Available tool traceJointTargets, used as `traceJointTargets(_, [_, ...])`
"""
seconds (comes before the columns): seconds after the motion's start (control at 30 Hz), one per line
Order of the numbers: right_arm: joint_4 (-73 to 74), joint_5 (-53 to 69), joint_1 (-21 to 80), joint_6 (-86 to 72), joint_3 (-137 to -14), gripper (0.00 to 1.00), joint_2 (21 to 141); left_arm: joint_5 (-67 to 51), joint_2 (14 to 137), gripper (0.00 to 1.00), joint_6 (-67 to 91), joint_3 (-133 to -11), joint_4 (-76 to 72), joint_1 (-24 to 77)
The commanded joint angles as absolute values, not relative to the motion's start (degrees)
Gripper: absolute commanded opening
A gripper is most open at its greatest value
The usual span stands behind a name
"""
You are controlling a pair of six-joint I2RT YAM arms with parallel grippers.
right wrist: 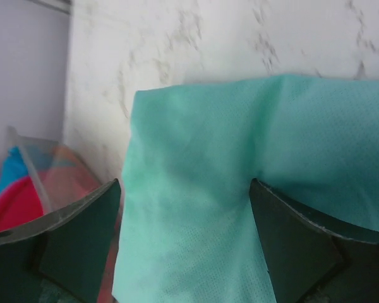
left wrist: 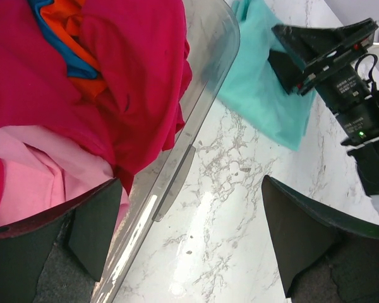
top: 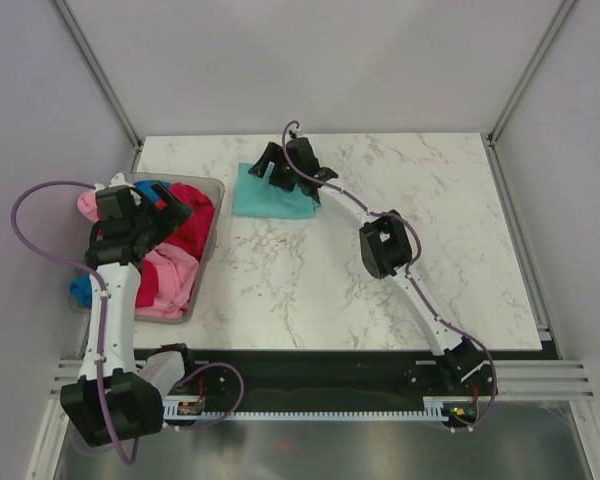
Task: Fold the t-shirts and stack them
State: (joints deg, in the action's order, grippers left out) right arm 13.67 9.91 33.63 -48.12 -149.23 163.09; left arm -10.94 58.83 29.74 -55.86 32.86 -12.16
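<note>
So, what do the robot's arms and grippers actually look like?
Both the left arm and right arm have slim white links with chunky black joints, each trailed by a looping purple cable. The left gripper and right gripper have broad, dark, wedge-shaped fingers.

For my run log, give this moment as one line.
left gripper open at tub rim | right gripper open over teal t-shirt | other t-shirts in tub
</note>
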Motion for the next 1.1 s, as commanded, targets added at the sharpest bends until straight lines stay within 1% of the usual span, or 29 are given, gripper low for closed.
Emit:
traceJointTargets(0.0, [-7.0,15.7,32.9,-56.3,-151.5,0.95,174.2,-12.9,59.0,1.0,29.2,-55.6,30.9,-12.1])
traceJointTargets(0.03, [-19.5,16.6,33.1,-56.8,-152.0,0.97,174.8,-13.3,59.3,1.0,29.2,-55.7,30.7,-12.0])
traceJointTargets(0.07, [-26.2,16.5,33.5,-58.0,-151.1,0.98,174.6,-13.4,60.1,1.0,29.2,-55.6,30.8,-12.1])
traceJointTargets(0.13, [-38.0,12.5,33.6,-57.6,-146.3,0.98,170.2,-13.5,60.5,1.0,28.9,-55.7,30.8,-12.0])
traceJointTargets(0.23, [-38.8,8.8,33.0,-53.0,-145.0,0.98,162.1,-12.2,59.9,1.0,29.0,-55.3,30.2,-12.0])
traceJointTargets(0.3, [-38.6,10.2,31.7,-52.5,-144.0,0.98,155.7,-11.4,59.5,1.0,29.0,-55.3,29.5,-11.1])
traceJointTargets(0.37, [-38.3,14.1,30.6,-53.1,-141.0,0.98,150.3,-9.5,60.1,1.0,28.8,-56.0,28.9,-9.8])
traceJointTargets(0.4, [-38.2,15.5,29.5,-53.4,-135.3,0.98,143.7,-9.4,60.9,0.99,28.7,-57.6,28.6,-8.9])
traceJointTargets(0.47, [-37.2,19.6,28.4,-52.9,-127.0,0.98,135.8,-9.8,64.9,0.99,28.3,-60.5,28.4,-8.0])
traceJointTargets(0.5, [-37.1,20.6,27.7,-50.9,-116.5,0.98,127.2,-10.1,67.2,0.98,27.8,-64.6,28.1,-7.1])
traceJointTargets(0.53, [-36.6,20.8,27.4,-49.5,-110.7,0.98,122.7,-10.8,69.5,0.98,27.3,-67.1,28.1,-6.9])
traceJointTargets(0.57, [-35.5,20.1,27.0,-47.7,-105.2,0.98,118.1,-11.9,75.5,0.98,26.3,-73.3,28.3,-6.7])
traceJointTargets(0.6, [-32.3,19.3,27.0,-45.7,-95.0,0.98,109.4,-12.6,78.5,0.97,25.9,-77.0,29.2,-6.8])
traceJointTargets(0.63, [-30.7,18.6,26.9,-42.6,-90.1,0.98,105.2,-14.4,82.3,0.96,25.5,-81.3,31.7,-6.8])
traceJointTargets(0.67, [-27.3,17.2,26.9,-41.1,-81.3,0.98,97.5,-14.8,89.0,0.95,24.4,-89.7,32.9,-6.8])
traceJointTargets(0.7, [-27.2,16.2,26.9,-40.3,-77.1,0.98,93.8,-15.0,92.9,0.95,24.3,-93.6,33.8,-6.8])
traceJointTargets(0.73, [-24.2,15.2,26.9,-40.1,-72.8,0.98,90.3,-15.7,96.3,0.94,24.1,-97.3,35.8,-6.8])
traceJointTargets(0.77, [-23.6,14.2,27.0,-40.6,-68.5,0.98,83.7,-16.3,103.7,0.9,23.7,-105.0,36.6,-6.9])
traceJointTargets(0.8, [-22.9,13.9,27.2,-41.2,-59.9,0.98,80.5,-16.8,107.0,0.87,23.7,-108.2,37.2,-6.7])
traceJointTargets(0.83, [-22.8,13.9,27.4,-41.7,-55.8,0.98,77.3,-19.1,110.2,0.85,23.9,-111.1,37.3,-6.5])
traceJointTargets(0.87, [-22.0,13.5,27.8,-41.8,-51.9,0.98,71.1,-20.2,113.8,0.84,24.1,-116.1,37.4,-6.2])
traceJointTargets(0.9, [-19.4,11.8,27.9,-41.4,-45.4,0.98,68.1,-21.2,119.8,0.84,24.1,-119.0,37.5,-6.1])
traceJointTargets(0.93, [-18.1,11.2,28.0,-41.0,-42.6,0.98,65.2,-23.3,123.3,0.84,24.3,-121.7,38.6,-6.0])
traceJointTargets(0.97, [-16.4,10.4,28.0,-39.7,-40.4,0.98,62.9,-23.6,126.0,0.83,24.2,-127.9,39.5,-6.0])
traceJointTargets(1.0, [-11.6,9.9,28.0,-38.7,-38.3,0.98,58.8,-23.2,131.1,0.83,23.9,-130.9,40.3,-5.7])
traceJointTargets(1.07, [-7.0,10.1,28.1,-36.7,-37.7,0.98,55.9,-22.0,134.8,0.83,23.7,-137.4,41.7,-5.6])
